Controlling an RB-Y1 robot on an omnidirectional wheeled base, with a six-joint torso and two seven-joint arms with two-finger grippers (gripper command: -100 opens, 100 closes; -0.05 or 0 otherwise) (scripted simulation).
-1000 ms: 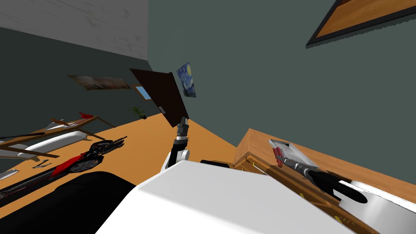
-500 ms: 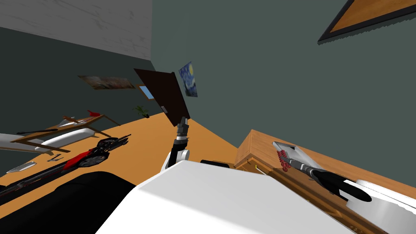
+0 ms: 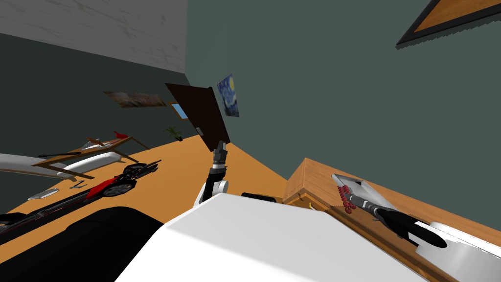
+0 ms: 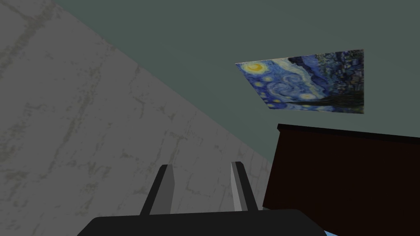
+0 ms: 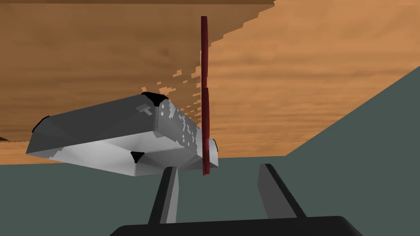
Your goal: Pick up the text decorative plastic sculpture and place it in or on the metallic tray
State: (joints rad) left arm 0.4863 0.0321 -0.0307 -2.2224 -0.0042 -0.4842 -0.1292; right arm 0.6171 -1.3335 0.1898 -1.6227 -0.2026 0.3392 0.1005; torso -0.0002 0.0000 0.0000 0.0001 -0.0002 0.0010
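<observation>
Nearly home: the right gripper (image 5: pixel 219 166) hangs over a wooden cabinet (image 3: pixel 313 178) w/ its jaws apart. The thin red sculpture (image 5: pixel 205 102) is held on edge at the fingertips. It hangs from the gripper, in front of the end of the grey tray (image 5: pixel 102 123) nearest the arm. How near it is to the tray can't be told: the right wrist view catches it edge-on, and the head view gives only a small red cluster at the tray's end.

Judged from that, the sculpture is still being carried and has yet to be set on the tray. The sculpture is at the tray but still held by the right gripper, not yet settled in or on the tray. Left to do, prob.: seat it on the tray, let go, then draw the arm clear w/o knocking it.

The left gripper (image 4: pixel 201 164) is raised well apart from the cabinet, jaws a little apart w/ nothing btwn them.

Writing: the sculpture's red letter shapes show in the head view but are too small to read. The tray carries a small cross-like mark (image 5: pixel 144 108) on one wall, no brand or label legible. A blue-and-yellow night-sky painting (image 3: pixel 228 95) hangs on the wall, no caption or signature readable.
</observation>
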